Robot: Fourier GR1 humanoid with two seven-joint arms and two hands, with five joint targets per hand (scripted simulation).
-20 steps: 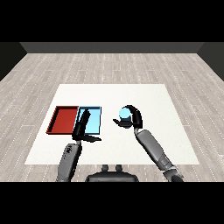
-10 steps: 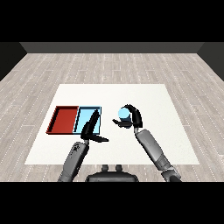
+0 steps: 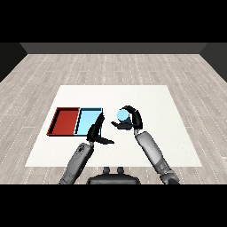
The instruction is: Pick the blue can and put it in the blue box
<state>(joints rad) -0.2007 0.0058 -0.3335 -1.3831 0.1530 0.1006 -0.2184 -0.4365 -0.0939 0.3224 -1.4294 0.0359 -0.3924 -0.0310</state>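
Observation:
The blue can [image 3: 122, 115] is held just right of the light blue tray [image 3: 88, 120], with my right hand [image 3: 132, 119] curled round it. My left hand [image 3: 97, 131] hangs with straight fingers over the light blue tray's near right corner and holds nothing. The red tray [image 3: 65, 121] lies against the light blue tray's left side.
Both trays lie side by side on the left half of the white table [image 3: 155, 106]. A grey wooden floor surrounds the table.
My right hand has carried the blue can leftward, closer to the light blue tray. My left hand has shifted right and a little nearer, to the tray's near right corner.

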